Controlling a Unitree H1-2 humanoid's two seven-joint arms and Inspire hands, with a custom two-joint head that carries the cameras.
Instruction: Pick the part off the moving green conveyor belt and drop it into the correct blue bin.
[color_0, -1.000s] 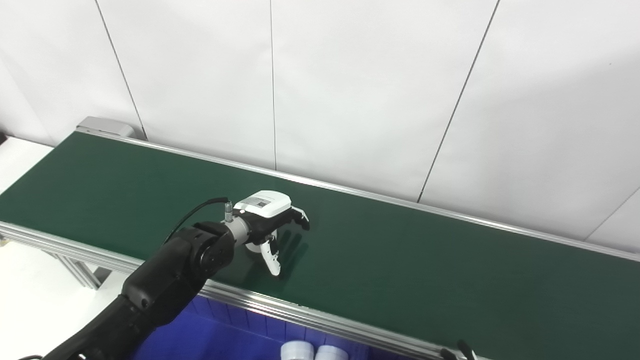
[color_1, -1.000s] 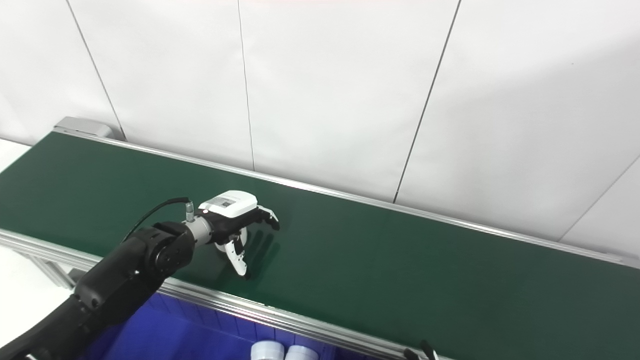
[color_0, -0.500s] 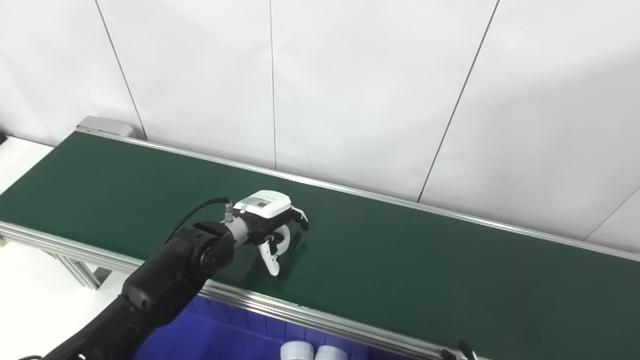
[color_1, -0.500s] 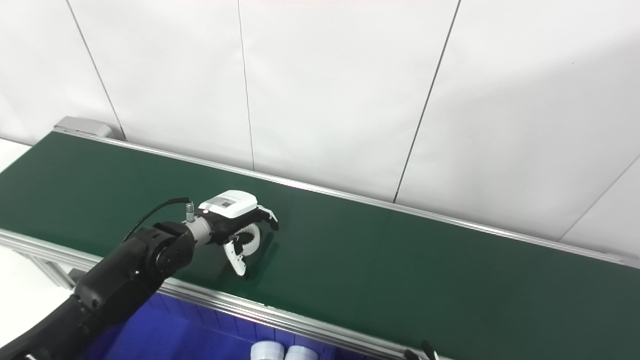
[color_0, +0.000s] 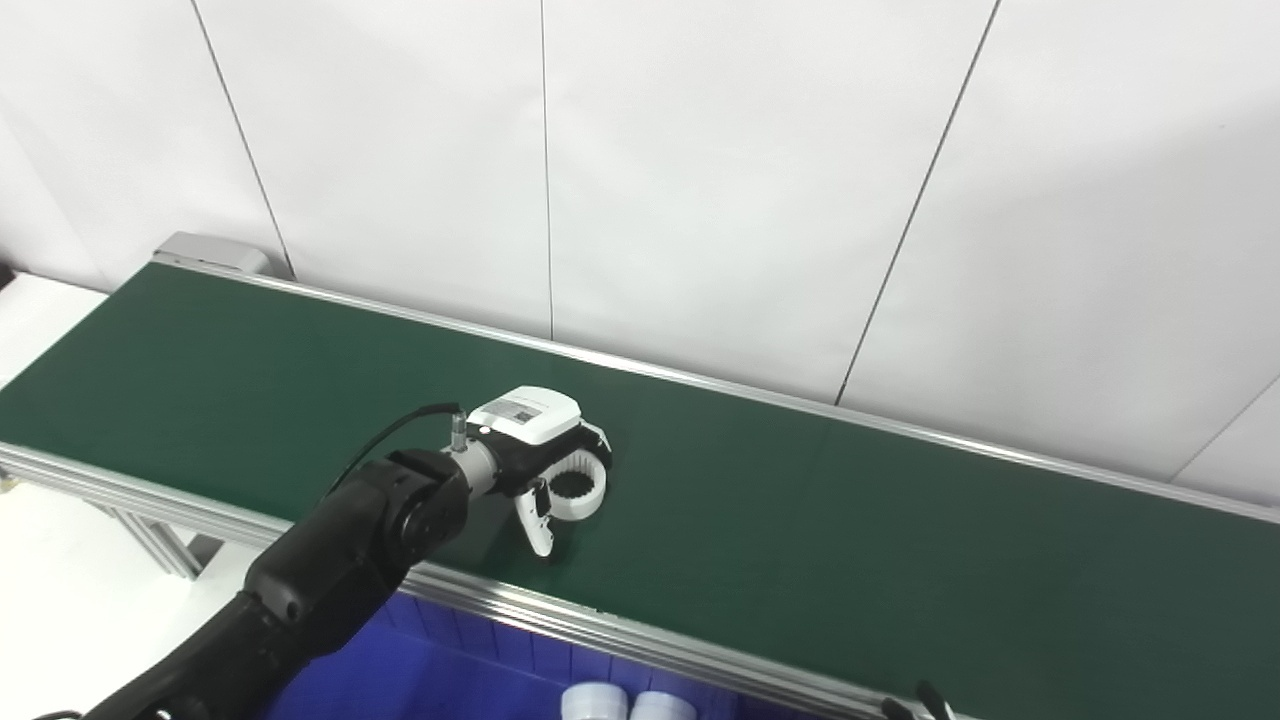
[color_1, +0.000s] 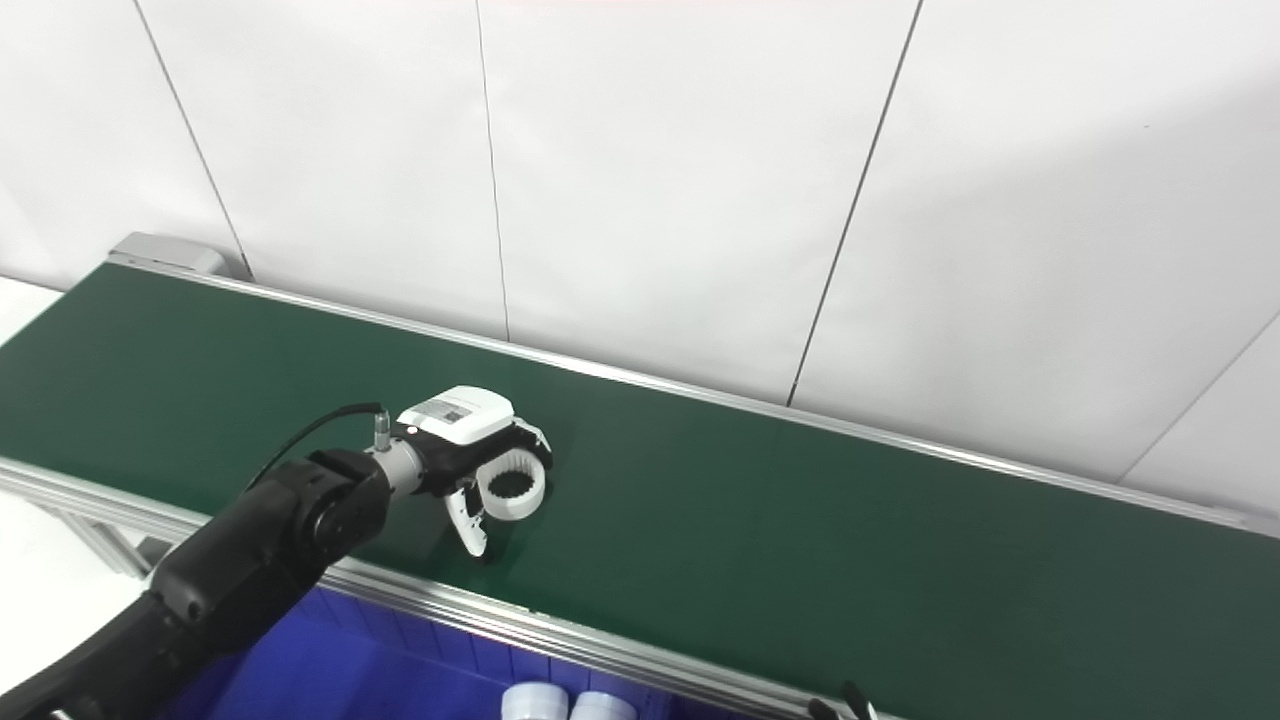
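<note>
While the part (color_0: 578, 487) lies flat on the belt (color_0: 800, 520), a white toothed ring with a dark hollow centre, the left hand (color_0: 540, 460) is set around it: fingers (color_1: 530, 440) curl over its far side and the thumb (color_0: 535, 515) points down on the near side. Whether they are pinching it yet I cannot tell; the ring looks partly caged, not lifted. My guess is the grasp step is in hand. Next the hand needs to close firmly across the rim and lift straight up, then carry back over the rail (color_0: 620, 630) to the bin (color_0: 420, 680) below. The ring looks like hard, smooth plastic, light and liable to slip. The belt is matte dark green, the rail ribbed aluminium, the bin glossy blue. Two white caps (color_0: 628, 705) sit at the bottom edge. The right hand barely shows, so I cannot tell its state.
</note>
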